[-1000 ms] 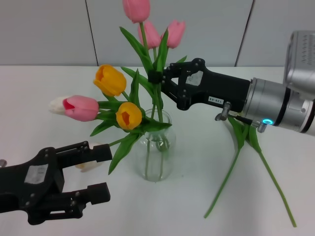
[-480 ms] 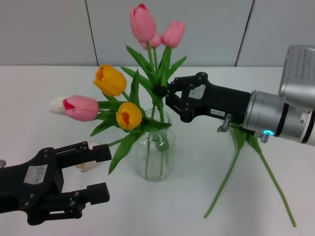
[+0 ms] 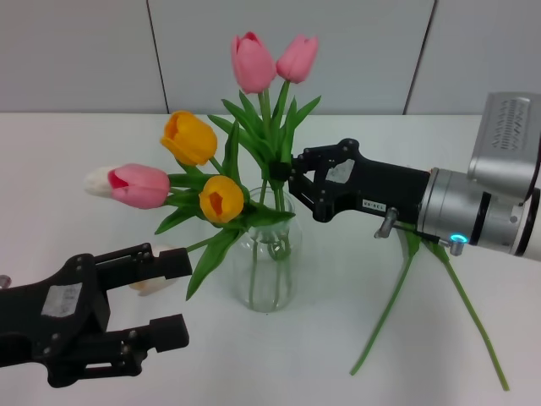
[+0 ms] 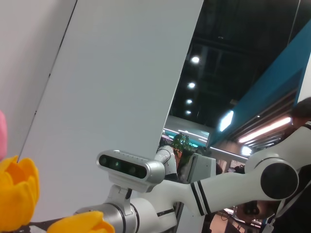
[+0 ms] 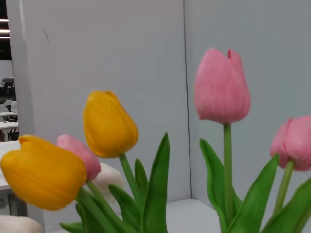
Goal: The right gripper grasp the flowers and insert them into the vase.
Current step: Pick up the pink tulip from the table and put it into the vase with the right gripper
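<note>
My right gripper [image 3: 281, 172] is shut on the green stem of the flowers, a pink tulip whose bud [image 3: 254, 62] stands high above the clear glass vase [image 3: 269, 254] at mid-table. The stem runs down from the fingers into the vase's neck. The same bud [image 5: 221, 87] shows close in the right wrist view. The vase also holds a second pink tulip [image 3: 297, 57], two orange tulips [image 3: 190, 138] and a pink tulip [image 3: 139, 186] leaning left. My left gripper [image 3: 179, 296] hangs open at the lower left, short of the vase.
Two long green stems [image 3: 397, 296] lie on the white table to the right of the vase, partly under my right arm. A pale bud [image 3: 152, 279] lies behind the left gripper's fingers. Grey wall panels stand behind the table.
My right gripper has come down and slightly right with the pink tulip, so its bud sits lower and its stem reaches deeper into the vase. The left arm has not moved.
</note>
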Motion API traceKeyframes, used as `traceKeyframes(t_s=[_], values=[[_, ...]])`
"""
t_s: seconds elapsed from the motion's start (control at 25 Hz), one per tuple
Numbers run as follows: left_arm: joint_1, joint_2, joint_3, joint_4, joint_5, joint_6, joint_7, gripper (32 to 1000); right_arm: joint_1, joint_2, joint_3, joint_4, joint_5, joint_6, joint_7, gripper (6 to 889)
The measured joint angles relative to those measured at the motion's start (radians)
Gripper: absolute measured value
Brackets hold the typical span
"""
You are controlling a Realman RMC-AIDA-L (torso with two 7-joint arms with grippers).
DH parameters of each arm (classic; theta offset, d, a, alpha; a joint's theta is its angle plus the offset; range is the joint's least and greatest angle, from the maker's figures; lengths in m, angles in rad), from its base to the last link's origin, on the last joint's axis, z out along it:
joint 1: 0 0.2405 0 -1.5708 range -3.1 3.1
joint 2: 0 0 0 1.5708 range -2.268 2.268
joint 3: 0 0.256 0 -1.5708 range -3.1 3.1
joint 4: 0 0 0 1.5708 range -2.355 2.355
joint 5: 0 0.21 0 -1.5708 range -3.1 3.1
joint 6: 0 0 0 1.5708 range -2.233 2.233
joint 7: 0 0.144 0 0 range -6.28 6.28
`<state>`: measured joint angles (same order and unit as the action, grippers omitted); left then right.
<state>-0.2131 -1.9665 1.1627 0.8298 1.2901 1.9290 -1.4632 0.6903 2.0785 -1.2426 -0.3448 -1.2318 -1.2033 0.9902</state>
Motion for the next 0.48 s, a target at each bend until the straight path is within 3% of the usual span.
traceKeyframes(t_s=[0.48], values=[[0.0, -0.0001, 0.0, 0.0, 0.0, -0.001, 0.0, 814, 0.0, 0.0, 0.0, 0.012, 0.0, 0.006, 0.003, 90]])
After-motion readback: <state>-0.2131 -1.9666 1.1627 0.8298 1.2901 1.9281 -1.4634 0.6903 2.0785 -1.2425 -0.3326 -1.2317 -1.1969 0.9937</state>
